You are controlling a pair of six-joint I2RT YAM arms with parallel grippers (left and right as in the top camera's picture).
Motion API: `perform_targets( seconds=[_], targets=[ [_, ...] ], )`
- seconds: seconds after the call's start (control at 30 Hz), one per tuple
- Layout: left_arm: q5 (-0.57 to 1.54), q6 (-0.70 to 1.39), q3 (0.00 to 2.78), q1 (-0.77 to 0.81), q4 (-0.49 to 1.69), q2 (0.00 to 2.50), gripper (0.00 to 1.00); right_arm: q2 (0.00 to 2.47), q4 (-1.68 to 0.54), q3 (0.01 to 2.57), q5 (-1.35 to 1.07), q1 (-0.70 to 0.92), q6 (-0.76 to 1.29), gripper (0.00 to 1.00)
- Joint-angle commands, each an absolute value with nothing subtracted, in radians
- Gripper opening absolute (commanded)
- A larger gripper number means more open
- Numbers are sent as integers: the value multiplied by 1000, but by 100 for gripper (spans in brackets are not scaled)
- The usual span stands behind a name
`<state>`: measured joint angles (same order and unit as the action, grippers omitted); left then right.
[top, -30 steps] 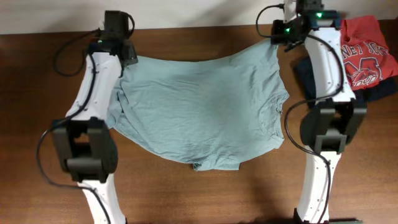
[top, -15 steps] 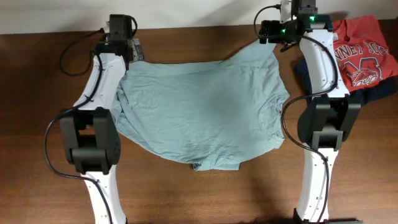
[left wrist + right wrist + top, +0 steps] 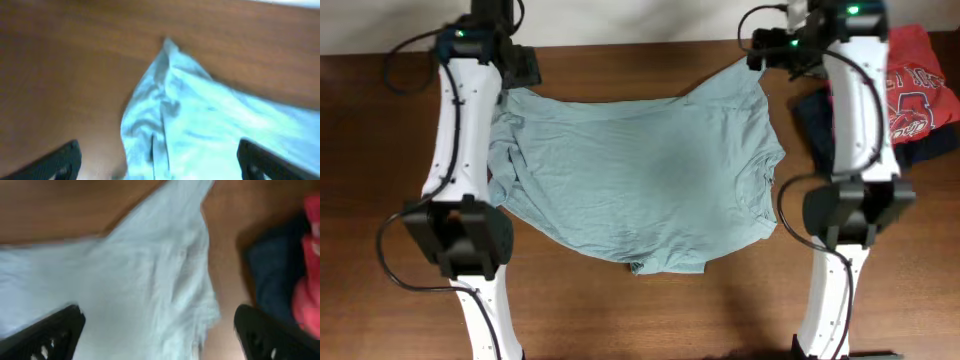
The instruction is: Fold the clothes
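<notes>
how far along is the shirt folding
Done: the sage T-shirt lies spread out on the table, wrinkled and bunched along one side edge. In hand: nothing is gripped; the left gripper and right gripper are both open over its far corners. Left: all the folding, since no neat fold shows yet.

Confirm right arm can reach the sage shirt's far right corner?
Probably yes: the right tool hangs open over that corner of the sage shirt, nothing between; the navy garment lies off to the side.
</notes>
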<state>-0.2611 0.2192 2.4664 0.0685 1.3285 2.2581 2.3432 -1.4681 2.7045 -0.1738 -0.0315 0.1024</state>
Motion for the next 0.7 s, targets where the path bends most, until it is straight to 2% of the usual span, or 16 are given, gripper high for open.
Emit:
perform_targets(
  seconds=[0.0, 0.13, 0.33, 0.53, 0.67],
  targets=[
    [-190, 207, 2590, 63, 1449, 2244, 99, 2243, -1567, 2773, -168, -25, 113, 99],
    [-186, 209, 2659, 63, 1580, 2207, 99, 2188, -1699, 2777, -177, -25, 113, 99],
    [-153, 257, 2660, 63, 1689, 2093, 99, 2062, -1699, 2736, -206, -9, 183, 99],
    [-42, 242, 2607, 65, 1688, 1914, 99, 1963, -1699, 2709, -185, 59, 193, 99],
    [-29, 276, 2538, 65, 1688, 1768, 99, 1937, -1699, 2587, -110, 107, 233, 99]
  ],
)
